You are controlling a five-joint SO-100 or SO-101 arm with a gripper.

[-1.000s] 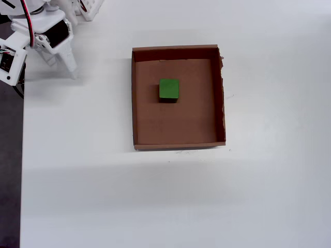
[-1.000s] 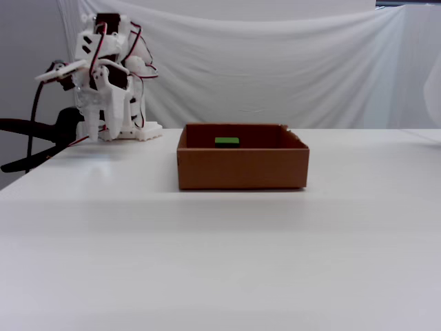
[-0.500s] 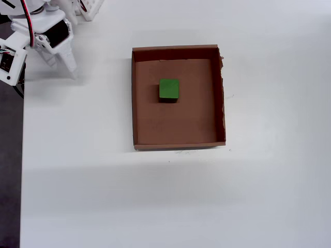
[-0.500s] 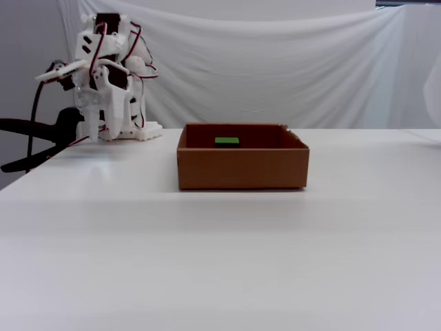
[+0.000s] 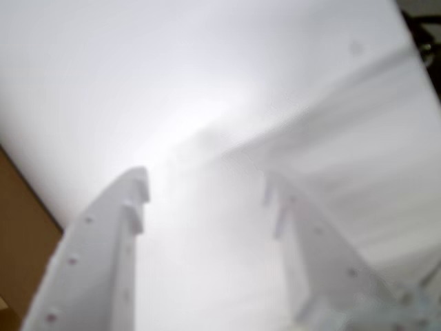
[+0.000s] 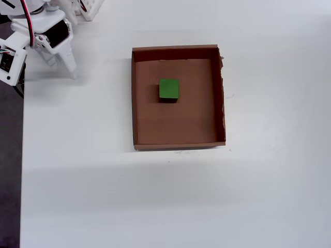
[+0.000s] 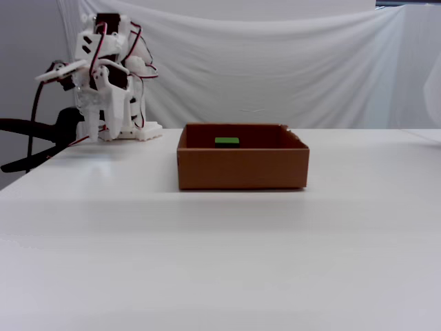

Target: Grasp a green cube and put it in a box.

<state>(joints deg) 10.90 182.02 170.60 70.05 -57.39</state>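
Observation:
The green cube [image 6: 168, 89] lies inside the brown cardboard box [image 6: 178, 48], a little above its middle in the overhead view. In the fixed view only the cube's top [image 7: 227, 141] shows over the box's front wall [image 7: 241, 169]. My gripper [image 6: 64, 67] is far to the left of the box, near the arm's base, pointing down over the table [image 7: 110, 134]. In the wrist view its white fingers [image 5: 205, 193] stand apart with nothing between them. A brown patch [image 5: 21, 241], probably the box, shows at that view's left edge.
The white table ends at a dark strip [image 6: 10, 155] on the left of the overhead view. A black clamp and cable [image 7: 34, 138] sit left of the arm's base. A white cloth backdrop [image 7: 275, 69] hangs behind the table.

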